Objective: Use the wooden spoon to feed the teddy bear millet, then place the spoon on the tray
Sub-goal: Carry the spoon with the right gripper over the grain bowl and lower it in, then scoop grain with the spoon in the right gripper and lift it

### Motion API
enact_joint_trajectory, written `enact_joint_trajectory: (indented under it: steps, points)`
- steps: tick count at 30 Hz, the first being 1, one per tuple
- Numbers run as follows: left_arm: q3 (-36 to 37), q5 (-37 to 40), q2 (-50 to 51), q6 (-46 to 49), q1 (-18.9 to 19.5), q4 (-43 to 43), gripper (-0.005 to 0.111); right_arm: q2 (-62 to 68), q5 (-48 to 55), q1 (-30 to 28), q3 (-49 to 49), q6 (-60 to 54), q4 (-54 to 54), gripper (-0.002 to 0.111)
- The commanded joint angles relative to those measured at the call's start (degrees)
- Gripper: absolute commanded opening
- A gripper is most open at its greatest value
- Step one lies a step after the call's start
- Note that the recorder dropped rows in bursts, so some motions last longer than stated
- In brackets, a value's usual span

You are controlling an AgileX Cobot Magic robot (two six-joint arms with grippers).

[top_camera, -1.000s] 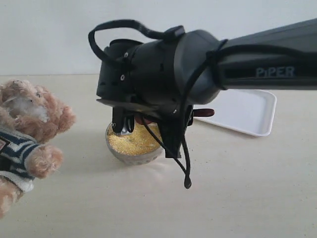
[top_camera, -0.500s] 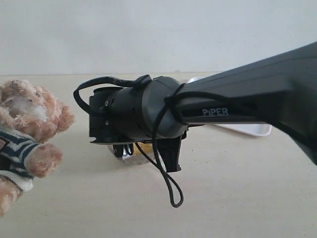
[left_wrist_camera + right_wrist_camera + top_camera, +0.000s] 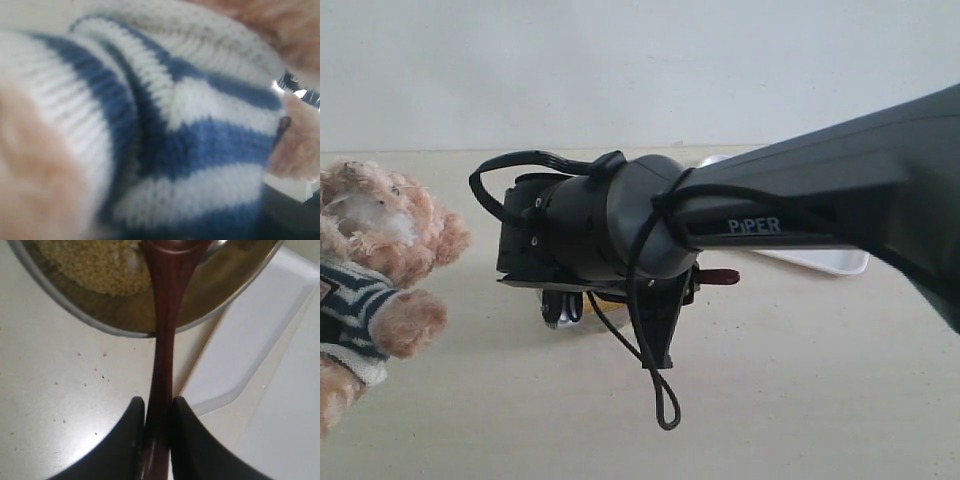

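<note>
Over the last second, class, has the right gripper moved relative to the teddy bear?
Yes. The right gripper came down: its wrist was above the head of the teddy bear, and now sits level with it, low over the metal bowl.

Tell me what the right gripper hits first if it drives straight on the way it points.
Likely the round silvery metal bowl, at its near rim; the slim dark wooden spoon clamped in the right gripper reaches over the yellow millet inside. Depth is unclear.
</note>
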Motion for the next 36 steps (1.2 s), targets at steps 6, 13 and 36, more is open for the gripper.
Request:
enact_joint_trajectory:
  steps: [6,13,36]
  points:
    - [0.1,0.2,-0.9,0.4,0.1,-1.3,0.007,-2.2,0.3,-1.8,-0.2,1.4,6.0,0.003]
    - [0.1,0.2,-0.9,0.4,0.1,-1.3,0.007,-3.4,0.3,-4.4,-0.2,1.6,11.8,0.003]
    - [0.1,0.2,-0.9,0.4,0.1,-1.3,0.007,-3.8,0.3,-8.6,-11.3,-1.5,25.4,0.003]
